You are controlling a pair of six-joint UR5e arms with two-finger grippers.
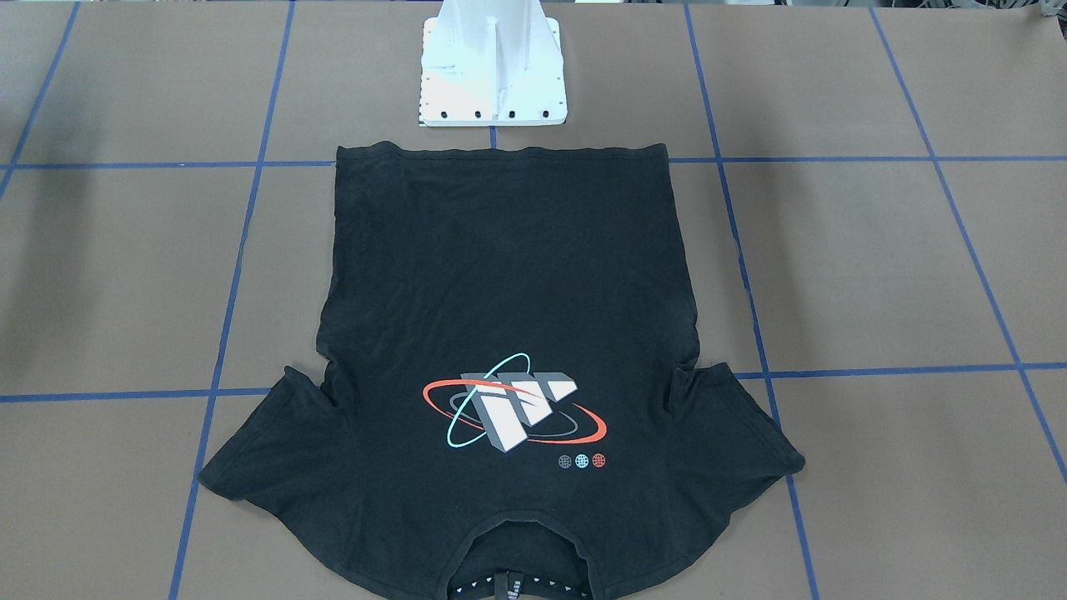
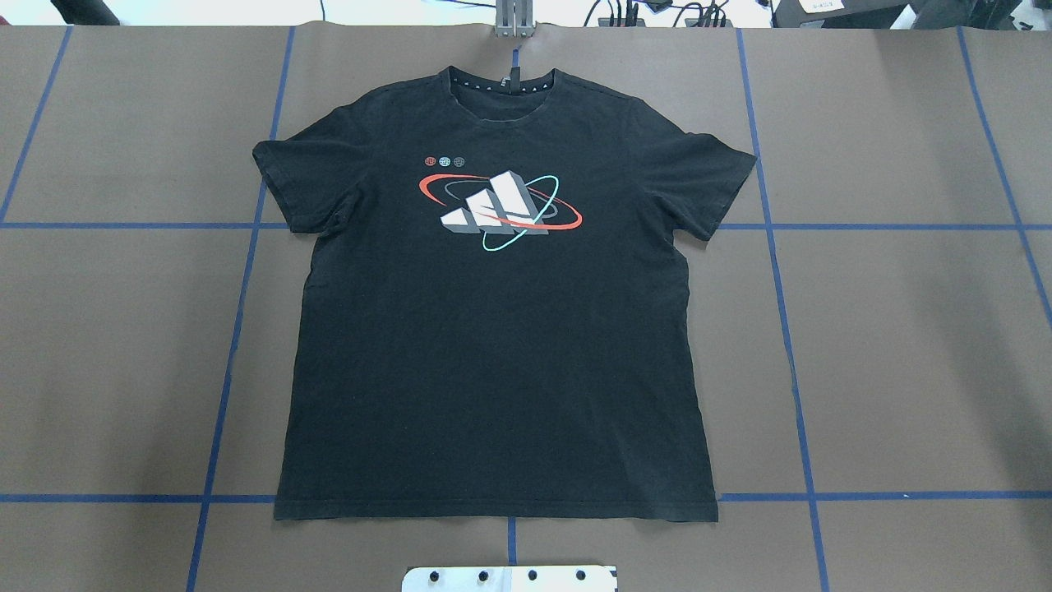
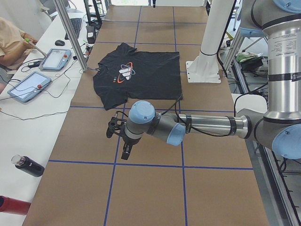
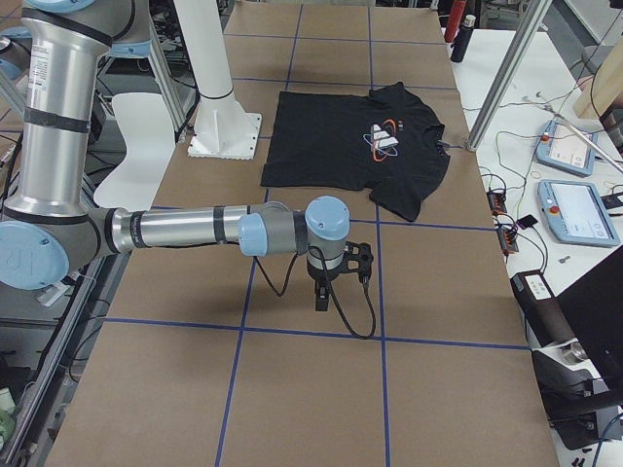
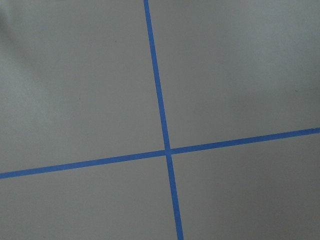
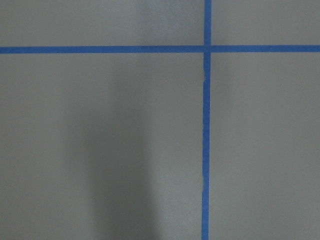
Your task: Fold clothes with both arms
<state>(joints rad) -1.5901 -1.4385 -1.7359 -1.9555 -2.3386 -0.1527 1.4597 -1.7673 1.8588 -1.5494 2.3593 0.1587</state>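
The black T-shirt lies flat and print-up in the middle of the table, sleeves spread and collar at the far edge from the robot; it also shows in the front view and both side views. My left arm's gripper hangs above bare table well away from the shirt, on its right-sleeve side. The right arm's gripper hangs above bare table beyond the other sleeve. I cannot tell whether either is open or shut. Both wrist views show only brown table cover with blue tape lines.
The white pedestal base stands just behind the shirt's hem. A side bench holds two tablets and a dark bottle, with a person's arm at its edge. Metal posts stand at the table's far side.
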